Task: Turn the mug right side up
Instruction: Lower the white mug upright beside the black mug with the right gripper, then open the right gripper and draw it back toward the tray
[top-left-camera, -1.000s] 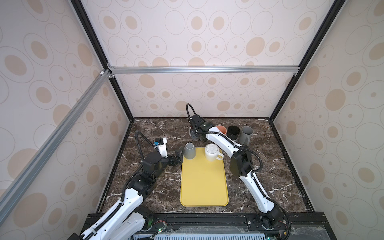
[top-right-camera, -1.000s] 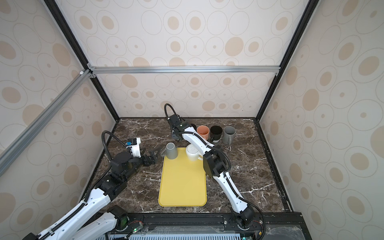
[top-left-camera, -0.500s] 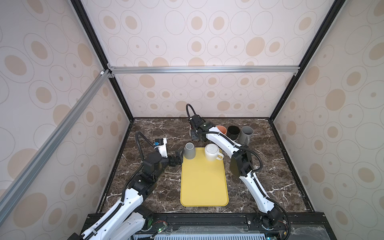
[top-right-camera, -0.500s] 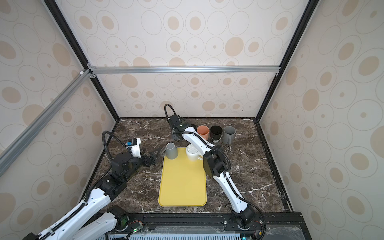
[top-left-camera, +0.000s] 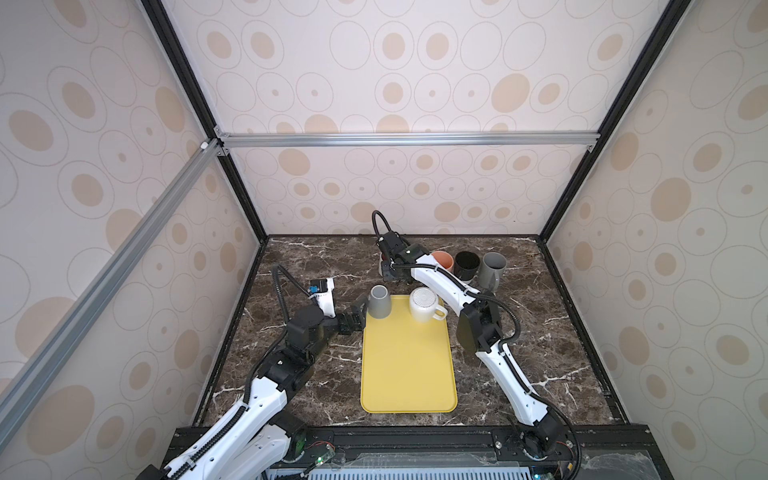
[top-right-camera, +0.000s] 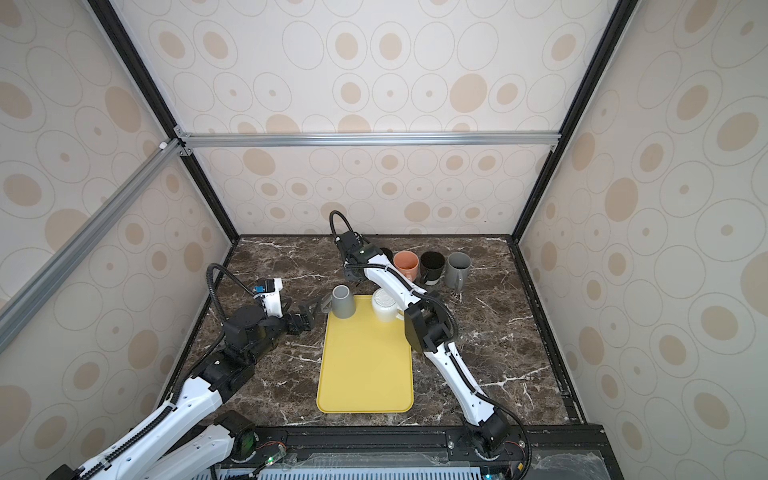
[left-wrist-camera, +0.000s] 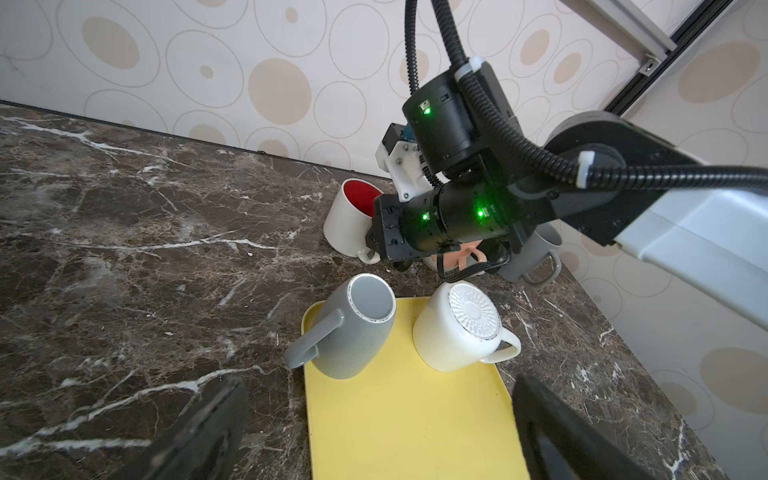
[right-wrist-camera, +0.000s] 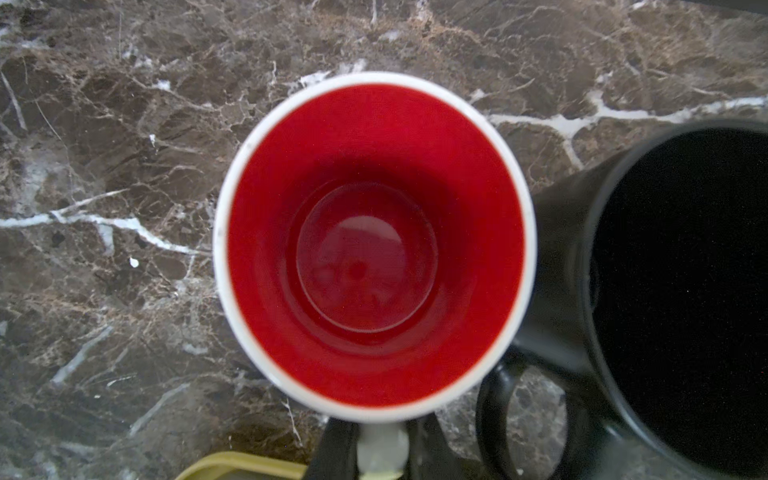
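Note:
A white mug with a red inside stands mouth up on the marble just behind the yellow tray, also seen in the left wrist view. My right gripper is shut on its white handle; in both top views the gripper hides most of it. A grey mug and a white ribbed-base mug sit upside down on the tray's far end. My left gripper is open, empty, just left of the grey mug's handle.
Three upright mugs line the back right: orange, black and grey. Another black one stands close beside the red-inside mug. Enclosure walls ring the marble table.

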